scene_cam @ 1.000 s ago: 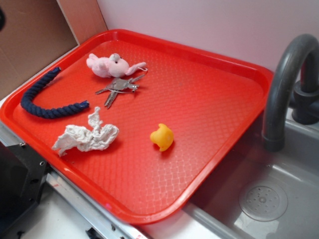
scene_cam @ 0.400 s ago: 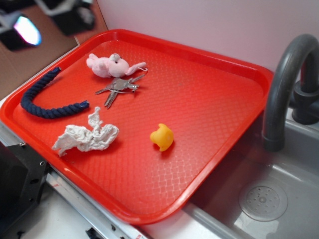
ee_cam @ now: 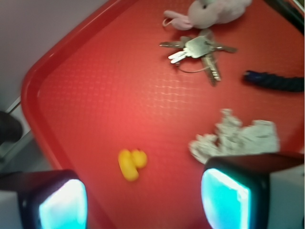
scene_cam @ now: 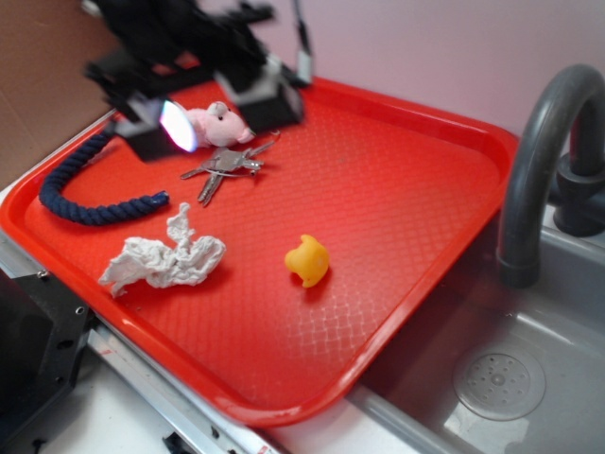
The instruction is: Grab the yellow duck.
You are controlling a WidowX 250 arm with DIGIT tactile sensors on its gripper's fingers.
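The yellow duck [scene_cam: 307, 260] is a small smooth rubber toy lying on the red tray [scene_cam: 397, 189], right of the tray's middle. It also shows in the wrist view [ee_cam: 131, 164], low and between the two fingers. My gripper [scene_cam: 213, 109] hovers high over the tray's far left corner, blurred, well away from the duck. It is open and empty; in the wrist view [ee_cam: 143, 202] its two glowing pads stand wide apart.
A pink plush animal [scene_cam: 219, 123], a bunch of keys [scene_cam: 225, 165], a dark blue rope [scene_cam: 80, 189] and a crumpled white cloth [scene_cam: 165, 257] lie on the tray's left half. A grey sink [scene_cam: 501, 378] with a faucet [scene_cam: 539, 161] stands to the right.
My gripper has come into view from the upper left and moved right and down over the tray's far left corner. Nothing on the tray has moved.
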